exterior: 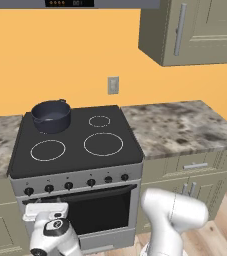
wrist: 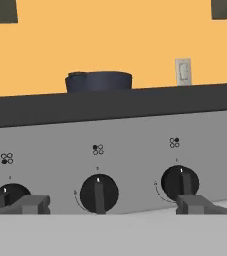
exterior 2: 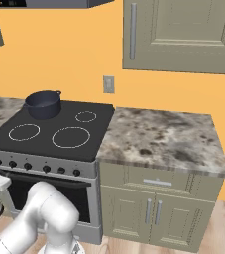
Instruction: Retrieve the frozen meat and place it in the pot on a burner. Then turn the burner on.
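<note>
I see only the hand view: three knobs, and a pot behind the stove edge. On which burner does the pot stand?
Observer: The pot stands on the rear left burner of the stove. The other three rings are bare.
Operator: How many knobs does the whole panel have?
Observer: The knob row has six knobs, in one line above the oven door.
Operator: Where is the claw relative to that row?
Observer: The claw is low in front of the oven door, near the left part of the row.
</note>
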